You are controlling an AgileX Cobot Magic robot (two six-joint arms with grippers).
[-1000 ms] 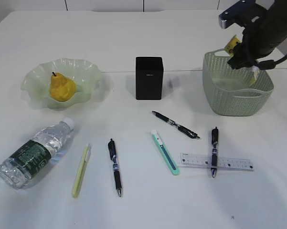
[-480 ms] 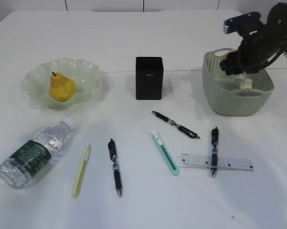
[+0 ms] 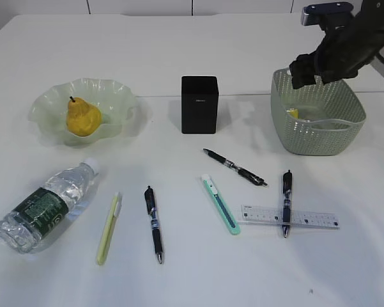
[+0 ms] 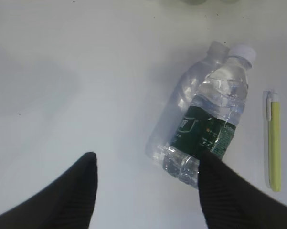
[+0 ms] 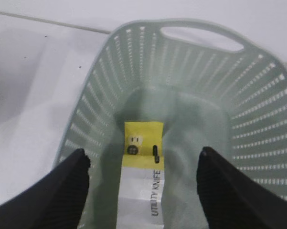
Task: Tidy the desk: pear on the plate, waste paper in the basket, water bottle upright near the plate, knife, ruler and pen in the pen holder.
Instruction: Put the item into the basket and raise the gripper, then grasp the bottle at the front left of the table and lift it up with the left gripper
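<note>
Hovering: R end effector [image 5: 143,191] over basket [image 5: 258,119] | jaws apart | waste paper [image 5: 141,191] below, in basket

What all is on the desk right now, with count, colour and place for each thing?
plate: one, pale green, back left
pear: one, yellow, on the plate
holder: one, black, back centre
basket: one, grey-green, back right
waste paper: one, yellow and white packaging, lying in the basket
bottle: one, clear with green label, lying front left
pens: three, dark, front centre to right; one lies across the ruler
knives: two, yellow-green right of the bottle, teal front centre
ruler: one, clear, front right
left gripper: open, above the bottle's base
right gripper: open, empty, over the basket
</note>
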